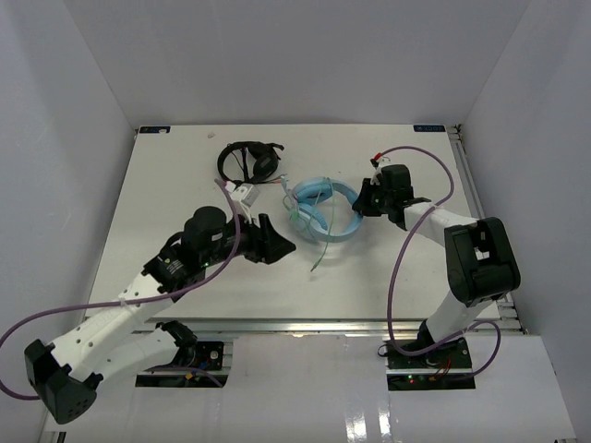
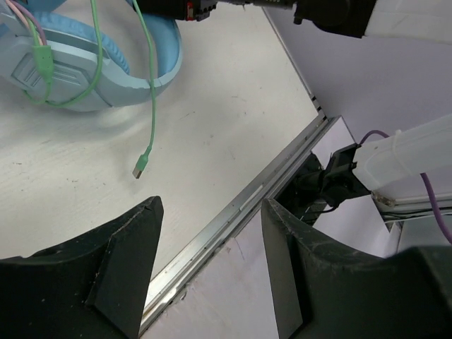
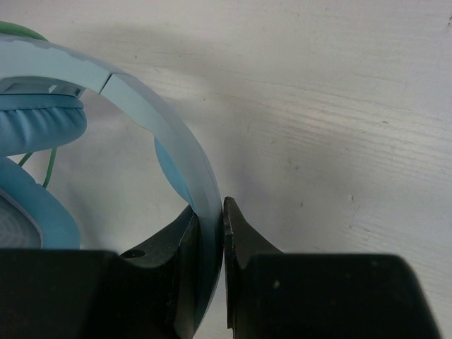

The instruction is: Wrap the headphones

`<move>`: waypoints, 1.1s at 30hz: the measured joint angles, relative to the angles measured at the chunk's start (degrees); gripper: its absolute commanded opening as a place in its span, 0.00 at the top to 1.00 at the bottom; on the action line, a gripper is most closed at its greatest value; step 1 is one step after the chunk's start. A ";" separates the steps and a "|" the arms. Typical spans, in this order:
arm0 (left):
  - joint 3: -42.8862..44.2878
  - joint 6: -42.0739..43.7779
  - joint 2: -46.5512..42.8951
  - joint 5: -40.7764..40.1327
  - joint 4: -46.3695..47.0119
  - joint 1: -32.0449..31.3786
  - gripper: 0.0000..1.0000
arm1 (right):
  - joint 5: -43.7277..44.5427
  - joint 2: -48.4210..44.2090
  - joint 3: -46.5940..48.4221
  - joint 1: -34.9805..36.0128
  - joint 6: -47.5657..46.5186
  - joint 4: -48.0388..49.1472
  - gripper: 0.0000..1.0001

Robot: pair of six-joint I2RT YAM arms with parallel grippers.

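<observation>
— What sits nearest you?

— My own left gripper [image 2: 212,212], fingers spread wide with nothing between them, only bare table [image 2: 212,120] beyond. My right gripper [image 3: 210,212] is pinched narrow on the band of the headphones [image 3: 176,148], which lie mid-table, a little to the right.

— What might go wrong?

— The cable [image 2: 152,92] is thin, and its plug [image 2: 139,168] lies flat and loose on the near side of the cups. I could close on the table and miss it. If I catch it and tug hard, I judge the band could twist out of my right pinch, or the strands draped over the cup could slide off. The black headphones [image 1: 247,161] sit just far-left, near enough to snag.

— Any containers?

— None that I can see.
</observation>
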 measured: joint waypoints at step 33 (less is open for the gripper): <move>-13.02 -8.31 -25.74 -7.54 -10.89 0.00 0.20 | -6.08 -3.75 -2.64 -5.56 -2.70 3.05 0.07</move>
